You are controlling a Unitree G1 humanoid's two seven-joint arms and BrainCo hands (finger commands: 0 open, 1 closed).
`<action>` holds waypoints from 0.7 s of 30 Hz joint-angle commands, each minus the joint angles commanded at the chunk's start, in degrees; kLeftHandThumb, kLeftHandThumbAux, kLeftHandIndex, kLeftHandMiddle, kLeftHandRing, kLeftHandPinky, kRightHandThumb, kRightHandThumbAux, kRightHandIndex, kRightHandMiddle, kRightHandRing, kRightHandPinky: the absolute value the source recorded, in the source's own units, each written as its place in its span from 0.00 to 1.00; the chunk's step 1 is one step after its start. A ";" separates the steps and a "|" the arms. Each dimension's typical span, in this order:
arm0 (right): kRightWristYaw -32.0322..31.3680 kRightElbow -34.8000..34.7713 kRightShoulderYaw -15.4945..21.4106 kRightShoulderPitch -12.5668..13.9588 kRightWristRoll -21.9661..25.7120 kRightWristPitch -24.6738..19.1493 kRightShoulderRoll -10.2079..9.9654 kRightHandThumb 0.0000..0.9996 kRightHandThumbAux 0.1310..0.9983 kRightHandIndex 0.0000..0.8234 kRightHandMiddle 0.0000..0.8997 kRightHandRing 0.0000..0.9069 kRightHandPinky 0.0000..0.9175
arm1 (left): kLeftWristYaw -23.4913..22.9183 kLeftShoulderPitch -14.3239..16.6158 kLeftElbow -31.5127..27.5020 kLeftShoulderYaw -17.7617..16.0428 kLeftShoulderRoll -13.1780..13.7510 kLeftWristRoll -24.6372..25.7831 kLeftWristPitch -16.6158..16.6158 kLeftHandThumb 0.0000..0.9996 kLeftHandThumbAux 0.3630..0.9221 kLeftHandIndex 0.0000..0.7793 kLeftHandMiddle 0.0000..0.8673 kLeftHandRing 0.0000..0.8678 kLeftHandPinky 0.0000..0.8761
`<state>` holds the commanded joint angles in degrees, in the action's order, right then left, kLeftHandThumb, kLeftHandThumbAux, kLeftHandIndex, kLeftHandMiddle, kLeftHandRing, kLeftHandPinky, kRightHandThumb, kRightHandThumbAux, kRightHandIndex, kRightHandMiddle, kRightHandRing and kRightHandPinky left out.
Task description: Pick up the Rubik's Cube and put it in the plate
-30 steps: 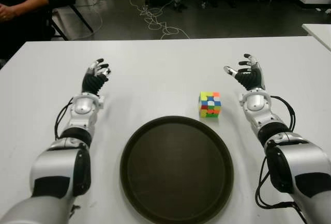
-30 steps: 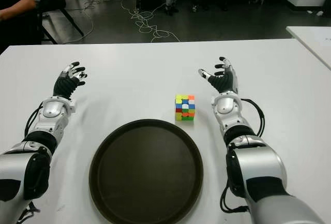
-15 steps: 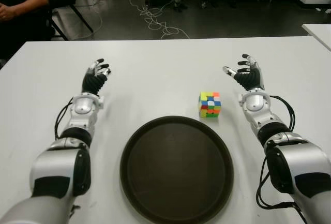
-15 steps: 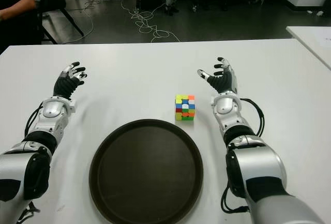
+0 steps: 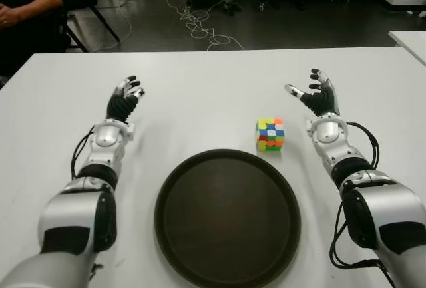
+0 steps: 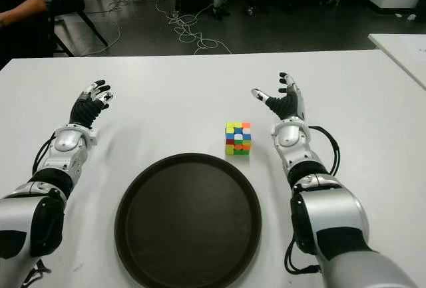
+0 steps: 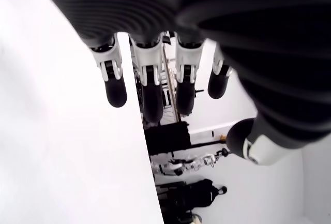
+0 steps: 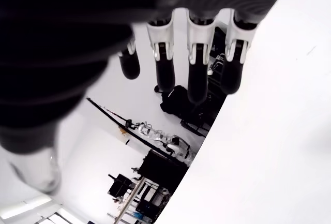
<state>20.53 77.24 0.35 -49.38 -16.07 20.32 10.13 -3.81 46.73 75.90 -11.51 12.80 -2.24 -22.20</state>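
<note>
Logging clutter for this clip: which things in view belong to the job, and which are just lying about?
Job: Rubik's Cube, on the table beyond the plate; right hand, open, nearest the cube.

Bystanders: left hand, open and idle far left; seated person; floor cables.

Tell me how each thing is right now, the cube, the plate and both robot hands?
Rubik's Cube: scrambled, sitting on the table, not held.
plate: flat on the table, nothing in it.
left hand: fingers open, holding nothing.
right hand: fingers open, holding nothing, beside the cube.
</note>
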 joint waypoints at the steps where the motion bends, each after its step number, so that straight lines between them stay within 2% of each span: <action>1: -0.18 0.00 -0.09 -0.02 -0.08 0.10 0.03 0.03 0.47 0.15 0.15 0.18 0.21 | -0.19 0.00 0.00 -0.09 -0.01 0.11 0.02 0.19 0.31 0.08 0.16 0.14 0.12; 10: -1.35 -0.01 -0.49 -0.08 -0.53 0.77 0.18 0.00 0.45 0.13 0.10 0.13 0.16 | -0.41 0.12 0.02 -0.59 -0.08 0.44 0.45 0.15 0.34 0.08 0.15 0.13 0.10; 21: -1.11 0.00 -0.98 0.01 -1.18 1.27 0.41 0.00 0.41 0.14 0.10 0.13 0.15 | 0.31 0.12 0.03 -0.50 -0.09 -0.15 0.78 0.14 0.36 0.10 0.17 0.14 0.11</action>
<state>19.42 77.24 -0.63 -49.37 -17.25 21.58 10.54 -3.50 46.86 75.93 -12.01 12.71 -2.40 -21.41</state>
